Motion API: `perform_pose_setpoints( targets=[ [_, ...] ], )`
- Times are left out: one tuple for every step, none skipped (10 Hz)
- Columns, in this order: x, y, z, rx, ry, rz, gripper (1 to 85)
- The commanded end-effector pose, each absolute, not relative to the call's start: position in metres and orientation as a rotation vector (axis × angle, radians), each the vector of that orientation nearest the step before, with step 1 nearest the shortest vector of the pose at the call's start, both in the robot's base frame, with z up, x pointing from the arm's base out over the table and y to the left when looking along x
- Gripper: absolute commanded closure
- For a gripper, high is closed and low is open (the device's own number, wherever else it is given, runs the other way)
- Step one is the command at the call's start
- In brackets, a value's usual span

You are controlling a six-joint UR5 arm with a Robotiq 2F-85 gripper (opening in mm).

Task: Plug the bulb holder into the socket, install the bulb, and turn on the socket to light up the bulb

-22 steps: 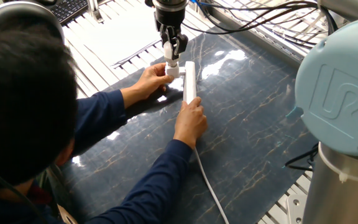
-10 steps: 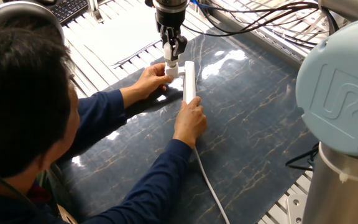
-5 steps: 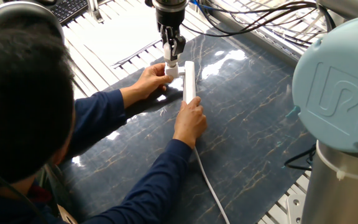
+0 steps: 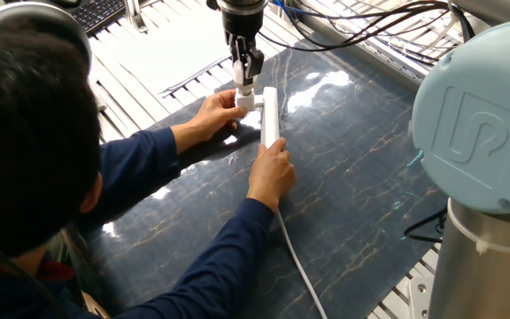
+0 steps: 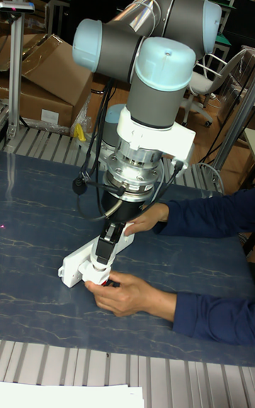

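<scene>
The black two-finger gripper (image 4: 245, 78) hangs straight down over the dark marbled table mat (image 4: 361, 177), its fingers clenched around a small white piece, which looks like the rounded white bulb (image 4: 243, 89), though too little of it shows to be sure. Directly under it sits the small white cube-like bulb holder (image 4: 247, 102), pressed against the side of the long white rectangular power strip socket (image 4: 270, 115), at the strip's 9 o'clock in the fixed view. The strip lies tipped on its edge, its long axis running from 12 to 6 o'clock, and its white cord (image 4: 297, 266) trails away toward 5 o'clock.

A person in a dark blue sleeve steadies things with both hands: one hand (image 4: 212, 113) touches the holder from 8 o'clock, the other hand (image 4: 272, 173) grips the strip's near end at 6 o'clock.

In the tall fixed view the gripper (image 5: 101, 261) meets the white piece above the holder, beside the strip (image 5: 78, 265), and the hand (image 5: 131, 295) lies just below.
</scene>
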State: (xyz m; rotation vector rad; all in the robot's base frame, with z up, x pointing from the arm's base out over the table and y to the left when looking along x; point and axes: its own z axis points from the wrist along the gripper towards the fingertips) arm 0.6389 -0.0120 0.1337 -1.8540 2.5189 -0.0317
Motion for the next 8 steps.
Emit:
perform_pose_setpoints(
  targets=[
    [0.6398, -0.0111, 0.1362, -1.809, 2.542, -0.025, 84.7],
    [0.6395, -0.011, 0.1357, -1.807, 2.542, -0.023, 84.7],
    [0.6391, -0.0112, 0.1355, -1.802, 2.548, -0.024, 84.7],
    [0.6392, -0.0111, 0.1353, -1.796, 2.552, -0.024, 84.7],
    [0.639, -0.011, 0.1347, -1.789, 2.559, -0.022, 84.7],
    [0.6394, -0.0104, 0.1341, -1.777, 2.566, -0.02, 84.7],
    [0.6388, -0.0094, 0.1338, -1.751, 2.584, -0.013, 84.7],
    [0.6386, -0.0092, 0.1333, -1.736, 2.596, -0.011, 84.7]
  ],
)
